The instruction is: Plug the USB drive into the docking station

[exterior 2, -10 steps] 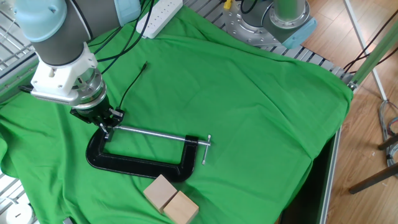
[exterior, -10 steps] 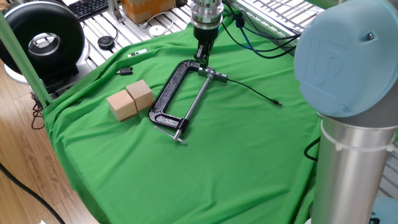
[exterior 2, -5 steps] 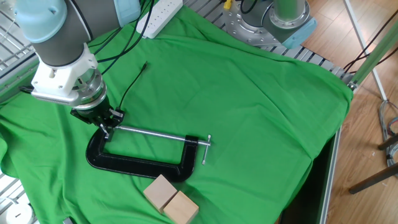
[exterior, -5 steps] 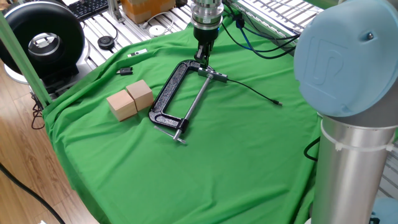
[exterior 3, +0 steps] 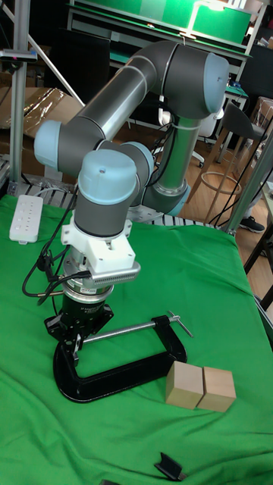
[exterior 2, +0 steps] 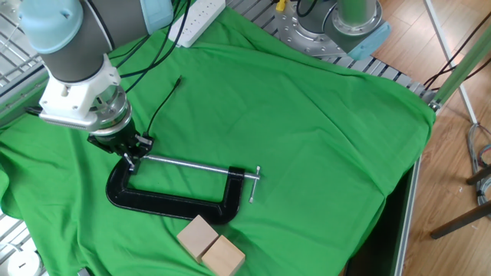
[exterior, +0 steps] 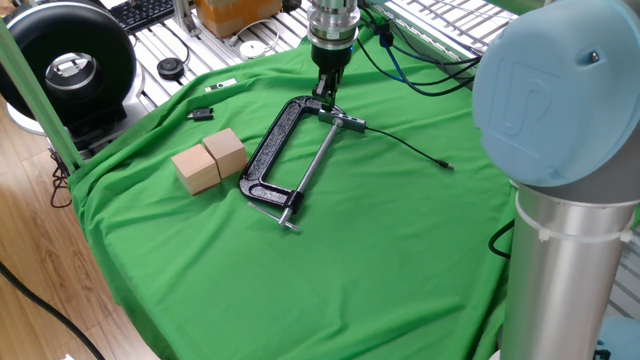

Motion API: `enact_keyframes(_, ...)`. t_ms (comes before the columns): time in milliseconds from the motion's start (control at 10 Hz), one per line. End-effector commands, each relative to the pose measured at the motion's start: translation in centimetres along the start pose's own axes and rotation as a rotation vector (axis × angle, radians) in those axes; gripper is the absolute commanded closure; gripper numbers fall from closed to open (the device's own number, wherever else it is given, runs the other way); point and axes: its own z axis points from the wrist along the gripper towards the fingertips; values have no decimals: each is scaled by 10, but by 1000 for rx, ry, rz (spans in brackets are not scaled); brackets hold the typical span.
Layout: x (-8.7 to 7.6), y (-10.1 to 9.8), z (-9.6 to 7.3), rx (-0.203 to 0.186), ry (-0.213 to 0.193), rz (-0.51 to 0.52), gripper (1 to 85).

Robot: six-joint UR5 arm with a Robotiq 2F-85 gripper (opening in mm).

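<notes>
The docking station (exterior: 347,124) is a slim grey adapter on the green cloth, lying across the screw end of the black C-clamp (exterior: 270,150). Its thin black cable runs right to a small plug (exterior: 447,165). My gripper (exterior: 325,97) points straight down just left of the adapter, with its dark fingers pinched together. In the other fixed view the gripper (exterior 2: 129,156) stands beside the docking station (exterior 2: 143,140). The USB drive is pinched between the fingertips, and only a pale speck of it shows there. In the tall fixed view the gripper (exterior 3: 76,339) hangs over the clamp's closed end.
Two wooden blocks (exterior: 210,160) sit side by side left of the clamp. A small black piece (exterior: 203,115) and a white tag (exterior: 222,85) lie behind them. A white power strip (exterior 2: 196,19) rests at the cloth's far edge. The clamp's rod (exterior 2: 199,165) ends beside the gripper.
</notes>
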Motion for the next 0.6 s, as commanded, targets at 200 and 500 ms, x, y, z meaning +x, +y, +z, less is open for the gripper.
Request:
enact_keyframes(200,-2,-4,8,4,-15,1,840)
enact_keyframes(500,-2,-2,10,10,-19,7,840)
